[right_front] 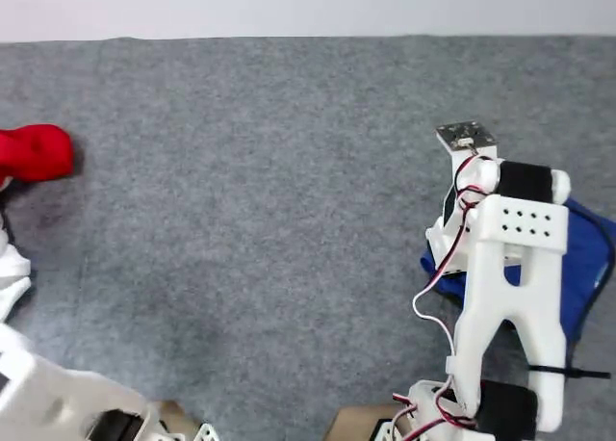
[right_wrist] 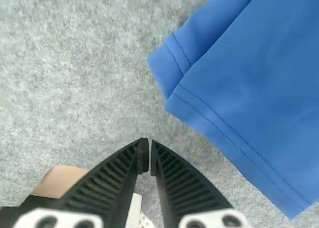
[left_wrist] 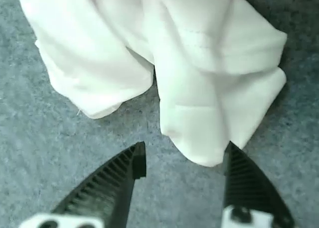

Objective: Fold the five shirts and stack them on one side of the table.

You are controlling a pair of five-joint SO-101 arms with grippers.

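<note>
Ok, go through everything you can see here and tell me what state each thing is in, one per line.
White cloth shirt: crumpled, unfolded, on the grey mat.
Blue cloth shirt: flat, layered, apparently folded.
Red cloth shirt: bunched up on the mat.
Left pincer: open, tips astride the white shirt's edge.
Right pincer: shut, empty, beside the blue shirt.
</note>
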